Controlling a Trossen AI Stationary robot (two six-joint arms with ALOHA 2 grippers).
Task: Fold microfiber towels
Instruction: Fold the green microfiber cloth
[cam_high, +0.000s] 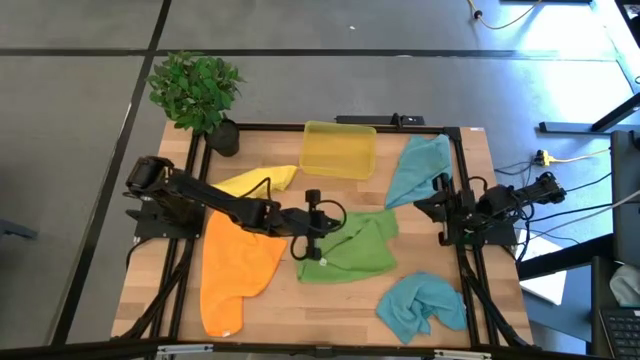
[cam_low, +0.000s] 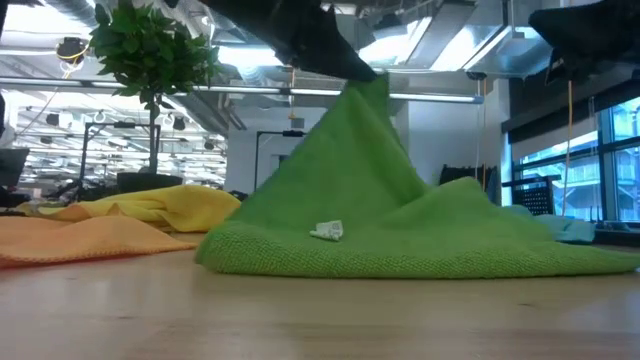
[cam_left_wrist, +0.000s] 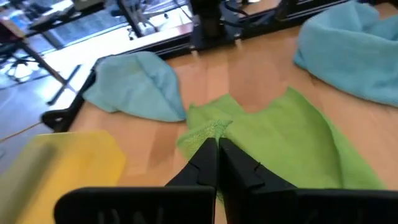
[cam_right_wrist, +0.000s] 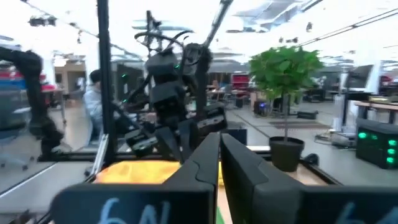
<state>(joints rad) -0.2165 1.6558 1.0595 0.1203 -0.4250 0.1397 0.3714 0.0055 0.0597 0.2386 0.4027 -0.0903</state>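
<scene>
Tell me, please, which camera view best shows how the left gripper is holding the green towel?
The low view: the green towel rises in a tent to a pinched peak under the left gripper, the rest on the table. The high view shows its outline, the grip hidden by the arm. The left wrist view shows shut fingers on its edge. The right wrist view shows almost nothing.

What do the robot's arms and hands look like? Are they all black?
Pretty much! Both arms are dark, nearly black, built from chunky jointed sections with thin black cables looping off them. The left hand and the right hand each end in two slim, flat, pointed black fingers. The block behind the right hand's fingers carries pale blue lettering.
</scene>
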